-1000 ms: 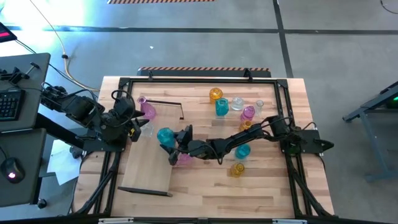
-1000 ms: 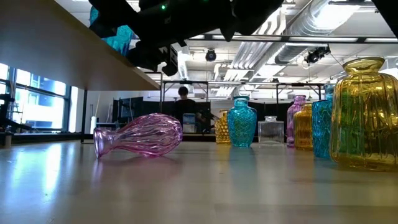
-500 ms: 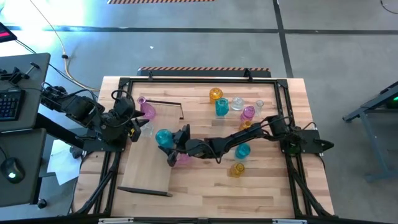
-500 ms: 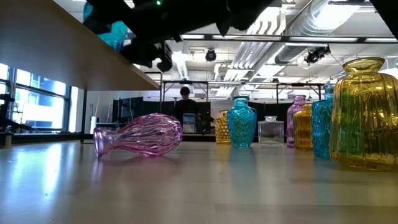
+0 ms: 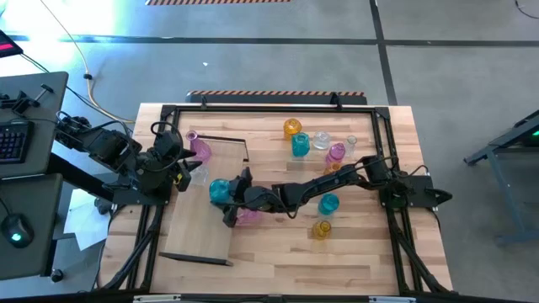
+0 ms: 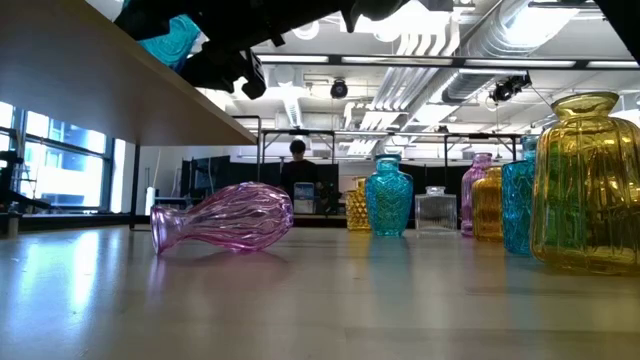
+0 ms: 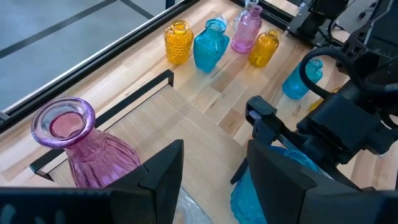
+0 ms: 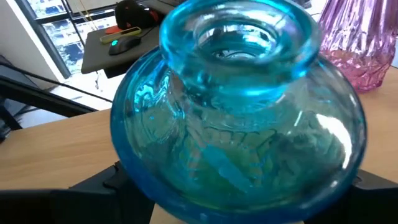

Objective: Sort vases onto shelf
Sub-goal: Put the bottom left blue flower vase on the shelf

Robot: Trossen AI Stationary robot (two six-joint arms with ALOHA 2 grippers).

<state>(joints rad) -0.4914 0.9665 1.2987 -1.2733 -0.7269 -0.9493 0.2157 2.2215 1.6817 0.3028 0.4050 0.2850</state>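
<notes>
A round teal vase (image 5: 220, 190) is pinched between the fingers of the right gripper (image 5: 231, 195) — it is held upright so it can be set down standing. It is kept just over the shelf (image 5: 205, 215), at about nine o'clock from the table's middle.

The left gripper (image 7: 211, 171) is partly open with nothing in it, and it waits at the shelf's ten o'clock corner, just beside a pink vase (image 5: 200, 148) already standing there. More vases (image 5: 296, 144) are grouped at one o'clock — probably left for later. One pink vase (image 6: 222, 217) lies tipped over on the table.
</notes>
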